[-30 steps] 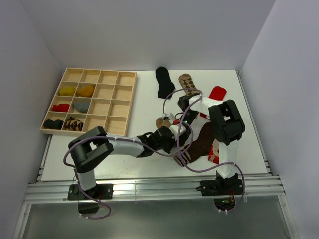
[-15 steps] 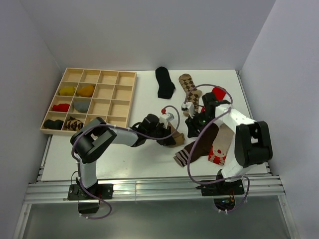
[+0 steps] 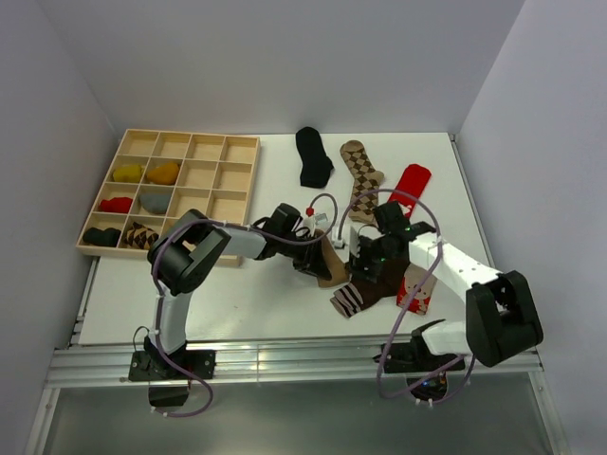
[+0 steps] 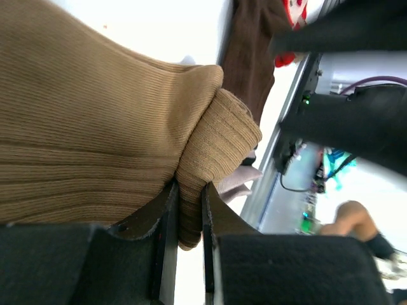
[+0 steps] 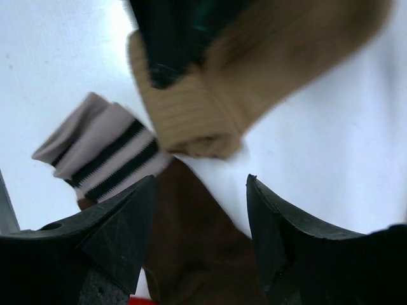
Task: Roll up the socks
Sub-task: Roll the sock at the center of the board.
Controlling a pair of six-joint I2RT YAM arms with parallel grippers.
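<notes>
My left gripper [image 3: 321, 254] is shut on the folded cuff of the tan sock [image 3: 333, 272]; in the left wrist view its jaws [image 4: 189, 216] pinch a ribbed fold of the tan sock [image 4: 95, 127]. My right gripper [image 3: 364, 267] is open and empty, just above the dark brown sock [image 3: 375, 284] with its striped cuff [image 3: 347, 301]. In the right wrist view the gripper [image 5: 200, 216] hangs over the brown sock [image 5: 191, 254], with the striped cuff [image 5: 102, 152] and tan sock [image 5: 210, 114] beyond. The black sock [image 3: 311, 156], brown argyle sock [image 3: 360, 167] and red socks [image 3: 411, 178] lie farther back.
A pale wooden grid tray [image 3: 211, 144] stands at the left with several rolled socks in its left cells. A red sock with a white figure [image 3: 417, 292] lies under my right arm. Purple cables loop over both arms.
My right arm has swung out and its gripper has risen above the dark brown sock. My left gripper has kept hold of the tan sock and barely shifted.
</notes>
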